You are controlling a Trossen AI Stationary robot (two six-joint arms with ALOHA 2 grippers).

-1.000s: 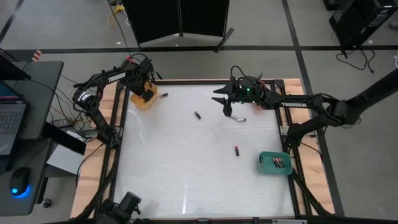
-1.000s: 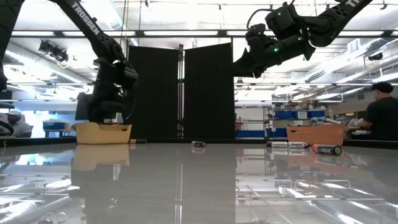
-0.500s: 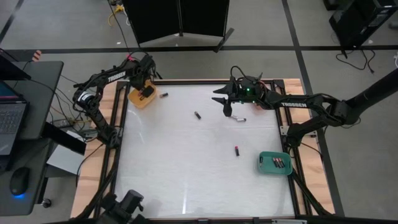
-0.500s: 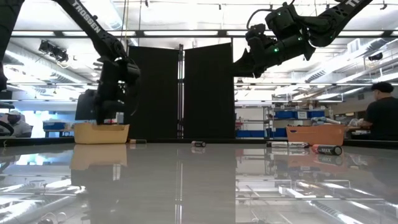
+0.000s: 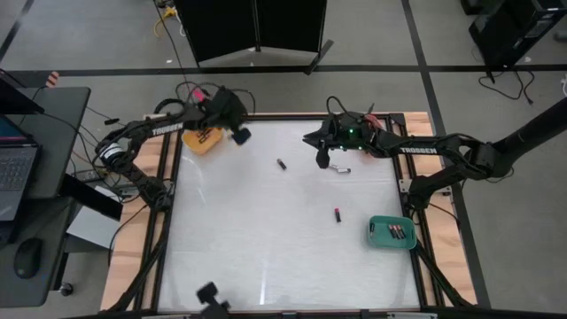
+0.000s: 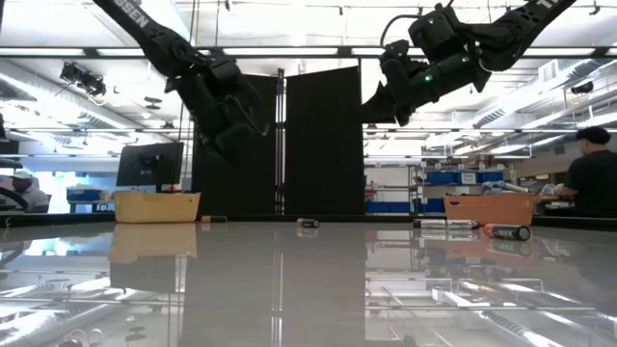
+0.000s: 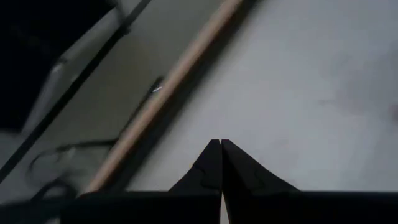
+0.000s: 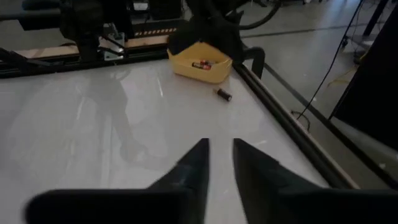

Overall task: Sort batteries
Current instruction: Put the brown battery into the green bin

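Observation:
Three loose batteries lie on the white table: a dark one (image 5: 281, 165), a silvery one (image 5: 341, 169) and a red-tipped one (image 5: 337, 213). Another battery (image 8: 224, 94) lies beside the orange tray (image 5: 202, 140), which holds a few cells (image 8: 200, 64). The green tray (image 5: 392, 232) at the near right also holds batteries. My left gripper (image 5: 241, 136) hovers shut and empty just right of the orange tray, its fingertips together (image 7: 219, 144). My right gripper (image 5: 317, 152) hangs in the air above the far middle of the table, its fingers a narrow gap apart (image 8: 219, 146) with nothing between them.
A wooden rim (image 5: 292, 115) frames the table. Black panels (image 6: 280, 145) stand behind the far edge. A person (image 6: 590, 173) stands in the room at the far right. Open table surface lies across the near half (image 5: 266, 257).
My left gripper has risen from the orange tray and swung toward the table's right, tipping from pointing down toward a slanting pose. It now hangs beside the tray instead of over it. The tray and the loose batteries have stayed put.

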